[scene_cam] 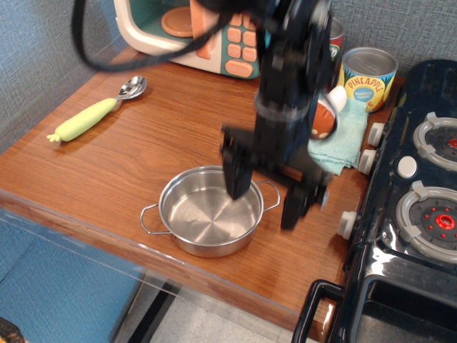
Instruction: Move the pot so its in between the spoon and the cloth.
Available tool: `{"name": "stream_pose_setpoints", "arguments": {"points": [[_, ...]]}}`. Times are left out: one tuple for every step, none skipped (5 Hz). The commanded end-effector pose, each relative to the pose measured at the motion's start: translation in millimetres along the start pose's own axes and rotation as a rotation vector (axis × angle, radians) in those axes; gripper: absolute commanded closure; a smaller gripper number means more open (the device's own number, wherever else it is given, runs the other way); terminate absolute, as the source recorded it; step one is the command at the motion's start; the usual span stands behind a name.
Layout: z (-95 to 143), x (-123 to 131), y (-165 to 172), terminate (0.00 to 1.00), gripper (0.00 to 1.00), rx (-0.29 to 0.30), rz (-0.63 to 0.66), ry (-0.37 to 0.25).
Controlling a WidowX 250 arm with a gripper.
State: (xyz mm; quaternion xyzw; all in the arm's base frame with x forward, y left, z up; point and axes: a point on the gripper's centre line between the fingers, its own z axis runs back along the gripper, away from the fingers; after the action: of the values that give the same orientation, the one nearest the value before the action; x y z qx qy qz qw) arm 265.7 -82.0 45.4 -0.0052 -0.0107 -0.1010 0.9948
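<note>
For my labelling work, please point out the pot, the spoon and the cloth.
pot (pixel 203 218): observation.image view, on its shiny inner floor.
spoon (pixel 86 119): observation.image view, on its yellow-green handle.
cloth (pixel 348 141): observation.image view, on its visible right part.

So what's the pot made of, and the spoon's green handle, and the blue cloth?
The pot looks like polished steel: silvery, mirror-shiny, with fine rings on its floor. The spoon has a shiny metal bowl and a matte pale-green handle, probably plastic. The cloth looks like soft, fuzzy towel fabric, folded, though partly hidden.
</note>
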Motion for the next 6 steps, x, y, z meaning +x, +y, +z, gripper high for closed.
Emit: {"name": "stream_pose_setpoints", "arguments": {"points": [[-29.5,-0.4,-5.5,0.0,0.0,-0.001,-0.006,-0.038],[-32.3,0.3,-4.3,0.0,1.0,0.012,-0.005,-0.045],[-25.1,1.3,-3.8,0.0,1.0,0.013,-0.04,-0.079],[-12.7,-0.6,-5.0,0.0,1.0,0.038,-0.064,-0.117],[22.2,0.4,-2.4,0.0,1.0,0.072,-0.052,-0.175],[51.8,14.9,12.7,0.0,1.0,0.117,0.063,-0.228]]}}
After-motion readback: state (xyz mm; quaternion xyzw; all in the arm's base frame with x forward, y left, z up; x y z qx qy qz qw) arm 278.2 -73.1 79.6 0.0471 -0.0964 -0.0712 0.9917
